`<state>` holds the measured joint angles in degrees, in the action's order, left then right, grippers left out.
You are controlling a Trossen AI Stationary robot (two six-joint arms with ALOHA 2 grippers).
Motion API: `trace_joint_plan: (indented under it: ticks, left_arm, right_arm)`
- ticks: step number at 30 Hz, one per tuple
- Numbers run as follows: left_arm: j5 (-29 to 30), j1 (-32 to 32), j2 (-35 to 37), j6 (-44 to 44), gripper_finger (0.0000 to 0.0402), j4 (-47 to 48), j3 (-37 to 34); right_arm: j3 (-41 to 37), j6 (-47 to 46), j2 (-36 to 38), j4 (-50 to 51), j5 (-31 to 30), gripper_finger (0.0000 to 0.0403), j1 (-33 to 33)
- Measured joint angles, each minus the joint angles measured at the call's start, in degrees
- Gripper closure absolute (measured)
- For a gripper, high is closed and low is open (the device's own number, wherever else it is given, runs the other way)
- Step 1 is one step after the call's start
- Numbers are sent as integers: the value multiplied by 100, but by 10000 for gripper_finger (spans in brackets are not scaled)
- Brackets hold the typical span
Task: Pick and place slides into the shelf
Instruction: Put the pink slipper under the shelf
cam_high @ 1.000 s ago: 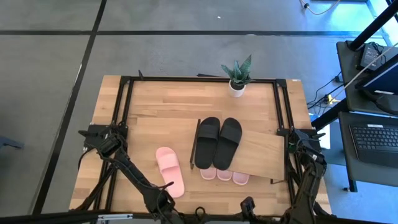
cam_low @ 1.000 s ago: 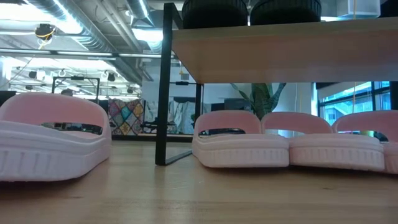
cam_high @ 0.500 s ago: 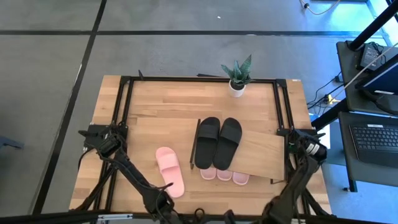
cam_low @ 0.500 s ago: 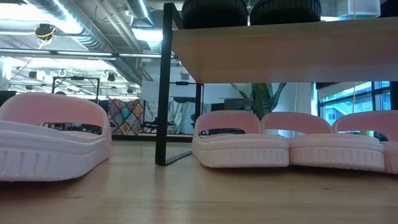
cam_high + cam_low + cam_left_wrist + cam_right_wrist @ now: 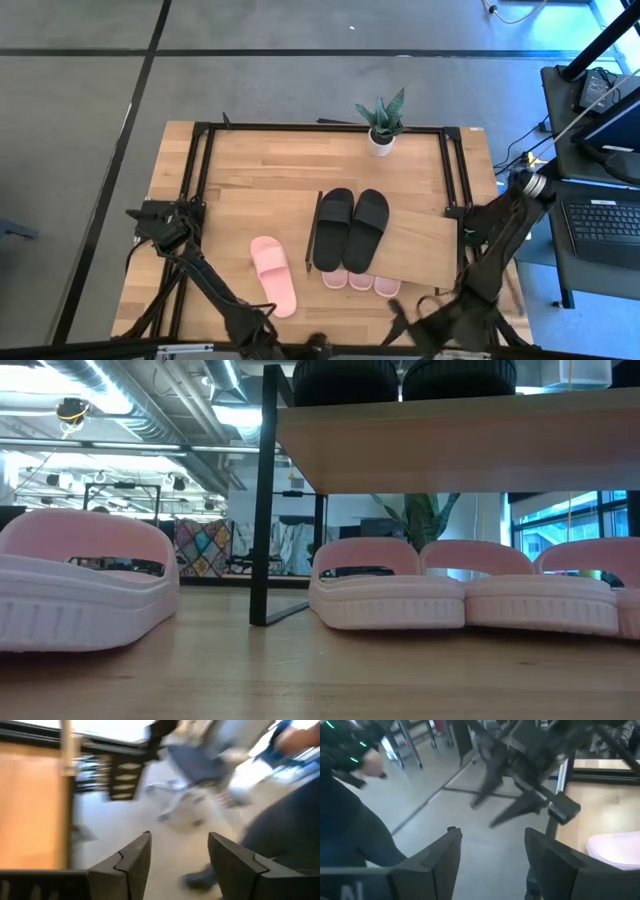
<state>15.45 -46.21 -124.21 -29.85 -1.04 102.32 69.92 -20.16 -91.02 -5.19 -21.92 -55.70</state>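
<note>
1. One pink slide (image 5: 273,276) lies alone on the table (image 5: 260,165), just left of the shelf (image 5: 425,245). It is the only slide not yet on or under the shelf, so I judge it the next to be picked.
2. Its long axis runs from the table's far side toward the near edge, leaning slightly right at the near end.
3. Both arms hang at the near edge of the table. The left gripper (image 5: 172,855) belongs to the arm that passes right beside this slide, so the left arm looks the nearer; the slide lies on the far side of it, toward the table's middle.
4. The left gripper's fingers stand apart with nothing between them; the right gripper (image 5: 490,852) likewise is spread and empty.
5. The black pair (image 5: 352,229) sits on the shelf's top board; pink slides (image 5: 361,282) poke out from under it.
6. Hidden: the board covers most of the slides beneath, so their count cannot be told from above; the low view shows three in a row there.
7. Both grippers are cut off at the bottom of the high view, and the blurred wrist views mostly face the floor and a person off the table.
8. A plant (image 5: 381,122) stands at the far edge, well clear.
</note>
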Motion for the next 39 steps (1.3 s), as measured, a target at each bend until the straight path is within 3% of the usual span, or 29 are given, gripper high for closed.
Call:
trace_joint_plan:
  ticks: [3,7,17,21,32,39]
  left_arm:
    - [835,-160,289,200,228,1184,0]
    - [1552,-370,712,-868,246,2659,0]
    - [1656,-521,693,-2066,275,4921,0]
    - [1539,-411,636,-2365,282,5367,0]
    - [1347,-127,617,-2520,283,5201,2]
    - [1191,48,619,-2678,216,5193,2]
  right_arm:
    - [-581,-85,702,-48,-2,185,-127]
    - [-1211,-487,1313,-105,-35,185,-269]
    - [-2184,-1257,1615,-139,-243,185,-311]
    - [-2368,-1420,1613,-127,-247,185,-309]
    - [-2530,-1401,1614,-83,-257,185,-309]
    - [-2530,-1231,1614,-34,-255,185,-310]
